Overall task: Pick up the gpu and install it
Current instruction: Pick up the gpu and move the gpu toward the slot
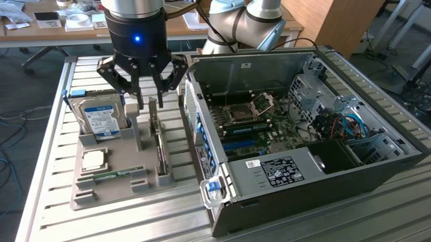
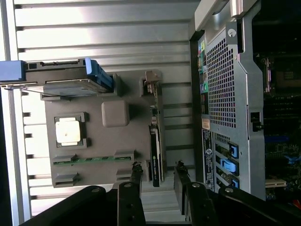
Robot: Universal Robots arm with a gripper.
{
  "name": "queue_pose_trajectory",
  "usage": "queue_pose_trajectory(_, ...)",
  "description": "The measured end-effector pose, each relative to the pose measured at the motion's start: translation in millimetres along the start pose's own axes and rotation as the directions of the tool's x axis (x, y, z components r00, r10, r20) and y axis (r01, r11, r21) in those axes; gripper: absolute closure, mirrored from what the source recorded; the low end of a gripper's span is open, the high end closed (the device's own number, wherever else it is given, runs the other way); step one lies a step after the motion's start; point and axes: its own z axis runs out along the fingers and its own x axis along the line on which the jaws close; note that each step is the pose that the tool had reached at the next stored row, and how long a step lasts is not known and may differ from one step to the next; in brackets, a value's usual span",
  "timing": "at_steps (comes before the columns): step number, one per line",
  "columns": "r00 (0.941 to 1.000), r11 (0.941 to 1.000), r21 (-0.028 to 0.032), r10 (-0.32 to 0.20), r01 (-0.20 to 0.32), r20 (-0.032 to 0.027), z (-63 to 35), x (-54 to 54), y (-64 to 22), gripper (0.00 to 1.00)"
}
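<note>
Slatted metal surface (image 1: 40, 201) carries everything. Open computer case (image 1: 296, 191) lies on its side at the exterior view's right, motherboard exposed. Its perforated rear panel (image 2: 221, 80) shows in the wrist view.

Grey parts tray (image 1: 108, 194) sits just beside the case, at the exterior view's left.

Gripper (image 1: 149, 101) hangs over the tray's far end, above the card. Fingers (image 2: 136, 181) are partly open and hold nothing. In the wrist view the gripper (image 2: 158, 169) straddles one end of the card, a gap showing on each side. Can't tell if the tips touch anything.

Hard drive (image 1: 101, 118) with blue-white label stands upright in a tray slot on the side away from the case.

The gpu (image 1: 160, 148) stands on edge in its tray slot, on the tray's side nearest the case, not installed. The wrist view shows it as a thin dark strip (image 2: 156, 136).

Square processor chip (image 1: 93, 160) lies flat in its pocket. Narrow green memory stick (image 1: 116, 175) lies in the slot next to it.
</note>
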Motion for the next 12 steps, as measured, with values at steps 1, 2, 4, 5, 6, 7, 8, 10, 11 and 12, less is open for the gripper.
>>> queue_pose_trajectory(1,1.0000,1.0000,0.0000,0.000,0.000,0.0000,0.0,0.0,0.0,0.59)
queue_pose_trajectory(2,1.0000,1.0000,0.0000,0.000,0.000,0.0000,0.0,0.0,0.0,0.59)
queue_pose_trajectory(4,1.0000,1.0000,0.0000,0.000,0.000,0.0000,0.0,0.0,0.0,0.59)
queue_pose_trajectory(5,1.0000,1.0000,0.0001,0.000,0.000,0.0000,0.0,0.0,0.0,0.59)
queue_pose_trajectory(6,1.0000,1.0000,0.0000,0.000,0.000,0.0000,0.0,0.0,0.0,0.59)
queue_pose_trajectory(7,1.0000,1.0000,0.0000,0.000,0.000,0.0000,0.0,0.0,0.0,0.59)
queue_pose_trajectory(8,1.0000,1.0000,0.0001,0.000,0.000,0.0000,0.0,0.0,0.0,0.59)
queue_pose_trajectory(10,1.0000,1.0000,-0.0001,0.000,0.000,0.0001,1.0,0.0,-0.1,0.59)
queue_pose_trajectory(11,1.0000,1.0000,-0.0001,0.000,0.000,0.0001,2.0,0.1,-0.1,0.59)
queue_pose_trajectory(12,1.0000,1.0000,0.0000,0.000,0.000,0.0000,3.2,0.1,-0.1,0.59)
